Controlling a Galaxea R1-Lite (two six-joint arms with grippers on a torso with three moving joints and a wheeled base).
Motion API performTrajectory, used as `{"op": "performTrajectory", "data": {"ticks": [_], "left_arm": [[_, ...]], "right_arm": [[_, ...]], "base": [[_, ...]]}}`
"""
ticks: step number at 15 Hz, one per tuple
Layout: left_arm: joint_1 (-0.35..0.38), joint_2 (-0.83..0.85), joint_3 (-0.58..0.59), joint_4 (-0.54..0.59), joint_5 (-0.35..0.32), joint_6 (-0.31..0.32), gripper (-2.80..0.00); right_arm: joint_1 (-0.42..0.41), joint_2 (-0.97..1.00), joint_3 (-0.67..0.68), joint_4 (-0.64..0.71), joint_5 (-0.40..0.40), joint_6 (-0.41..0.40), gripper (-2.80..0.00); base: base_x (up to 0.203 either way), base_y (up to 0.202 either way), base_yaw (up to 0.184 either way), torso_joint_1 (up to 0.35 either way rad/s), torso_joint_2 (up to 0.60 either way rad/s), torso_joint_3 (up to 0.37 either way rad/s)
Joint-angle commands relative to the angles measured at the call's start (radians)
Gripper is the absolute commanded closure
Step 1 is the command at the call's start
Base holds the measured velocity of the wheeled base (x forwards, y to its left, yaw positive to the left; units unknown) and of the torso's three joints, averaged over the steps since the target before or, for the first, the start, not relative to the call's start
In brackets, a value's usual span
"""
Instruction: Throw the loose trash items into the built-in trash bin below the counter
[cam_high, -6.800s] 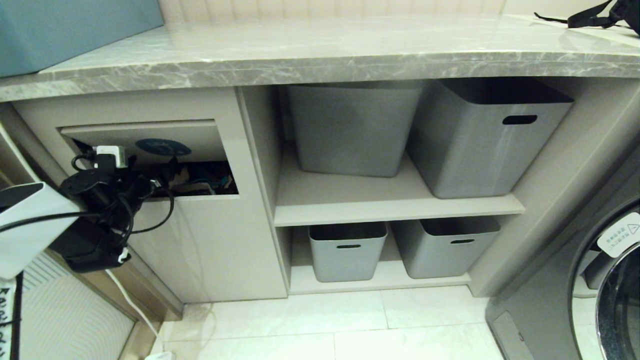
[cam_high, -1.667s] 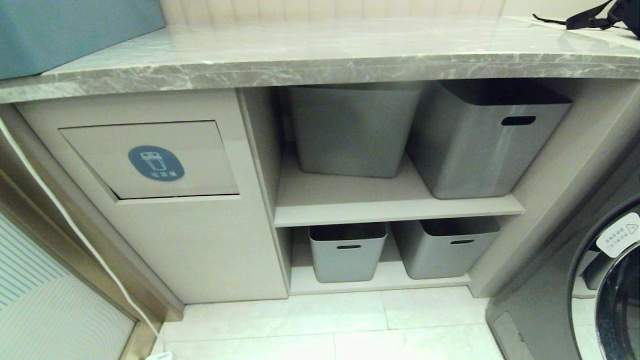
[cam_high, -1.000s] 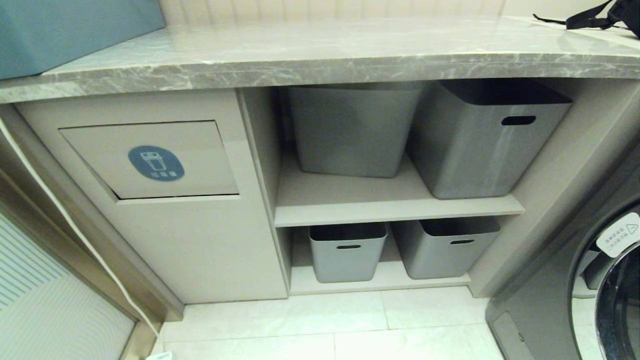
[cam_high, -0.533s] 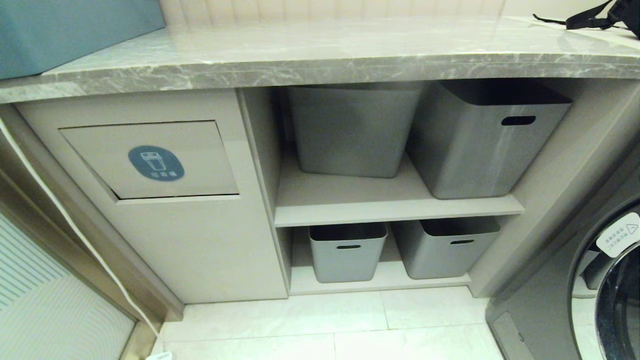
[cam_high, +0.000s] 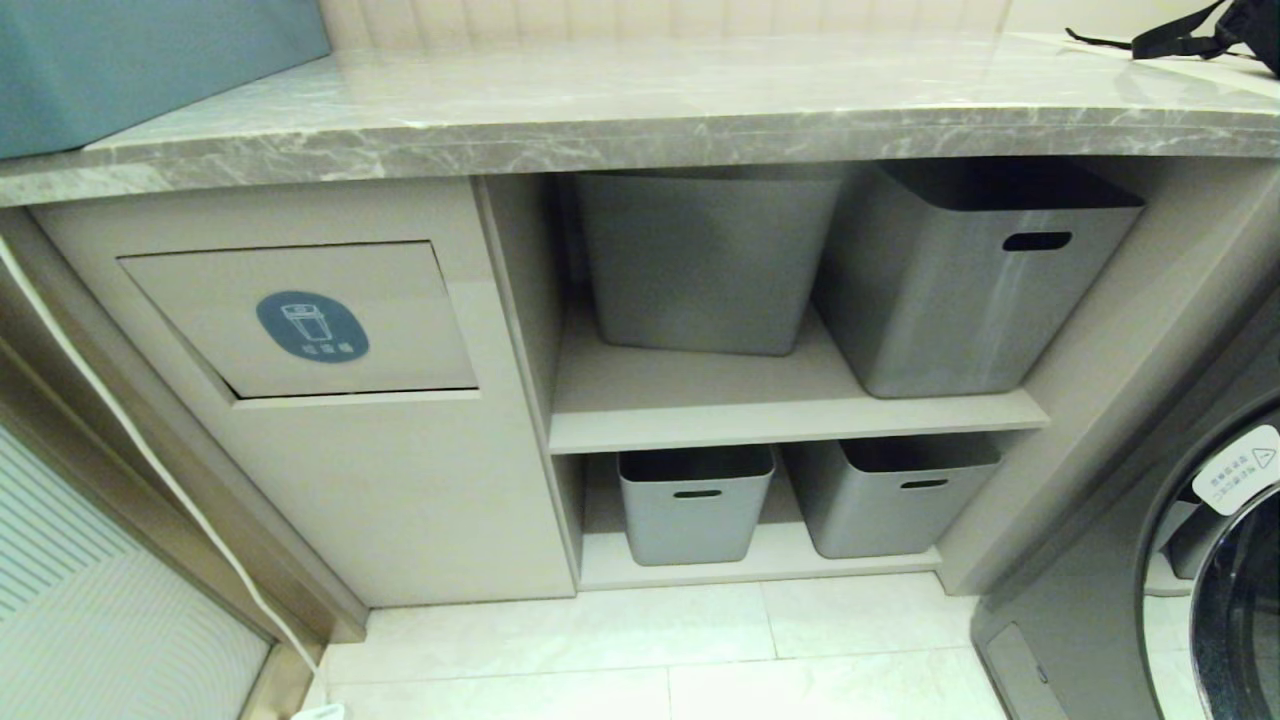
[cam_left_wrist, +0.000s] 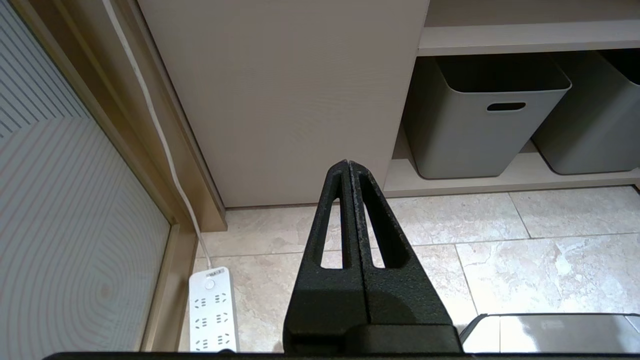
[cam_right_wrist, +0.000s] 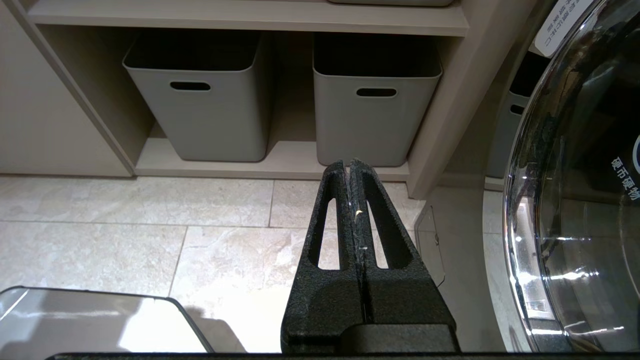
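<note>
Below the counter (cam_high: 640, 120), left bay: built-in trash bin (cam_high: 400, 480), flap (cam_high: 300, 320) flush shut, blue sticker centred. Loose trash items: none visible on slab or floor. Left tool (cam_left_wrist: 348, 167): pressed closed, empty, low over tiles, bin front directly ahead; judged nearer. Right tool (cam_right_wrist: 348, 167): closed, empty, facing lower grey tubs (cam_right_wrist: 280, 115); farther.

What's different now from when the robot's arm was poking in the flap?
The left arm pulled out of the built-in trash bin and left the head view; its flap swung shut. The left hand now hangs shut and empty over the floor. The counter and grey tubs stayed put.
</note>
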Motion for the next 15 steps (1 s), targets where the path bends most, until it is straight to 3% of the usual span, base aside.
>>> {"op": "performTrajectory", "data": {"ticks": [1,15], "left_arm": [[0.0,-0.003,0.0,0.001,0.0,0.0,0.0],[0.0,-0.003,0.0,0.001,0.0,0.0,0.0]], "right_arm": [[0.0,-0.001,-0.001,0.0,0.0,0.002,0.0],[0.0,-0.001,0.0,-0.007,-0.026,0.033,0.0]], "base": [[0.0,0.0,0.0,0.0,0.0,0.0],[0.0,0.0,0.0,0.0,0.0,0.0]]}}
